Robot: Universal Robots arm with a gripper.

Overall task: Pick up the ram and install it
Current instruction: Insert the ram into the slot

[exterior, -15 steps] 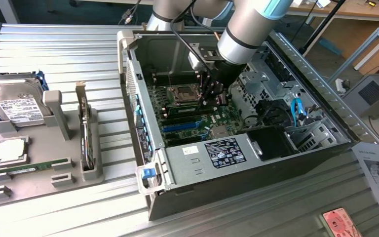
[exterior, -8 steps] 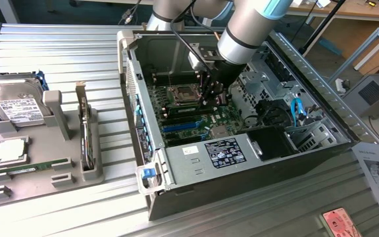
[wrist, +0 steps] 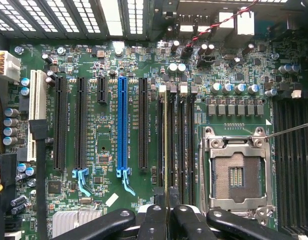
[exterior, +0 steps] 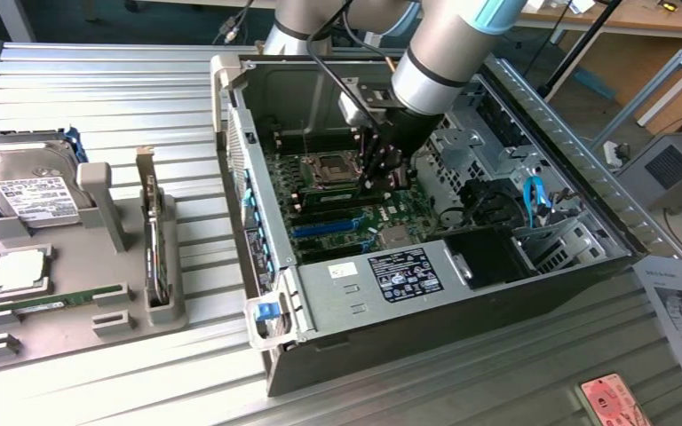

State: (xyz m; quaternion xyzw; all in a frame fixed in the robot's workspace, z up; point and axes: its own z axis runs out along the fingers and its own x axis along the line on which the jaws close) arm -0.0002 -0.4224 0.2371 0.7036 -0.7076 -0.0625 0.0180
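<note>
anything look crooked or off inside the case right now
Nothing stands out. The ram runs straight along the memory slots beside the empty CPU socket, held in the shut gripper. No loose or damaged parts show on the motherboard.

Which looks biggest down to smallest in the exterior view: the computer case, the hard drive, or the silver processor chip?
1. Computer case, largest by far.
2. Hard drive.
3. Silver processor chip, smallest; it lies beside the drive, so the comparison holds.

Workshop: slatted bench [exterior: 104, 80], open PC case [exterior: 331, 306]
</note>
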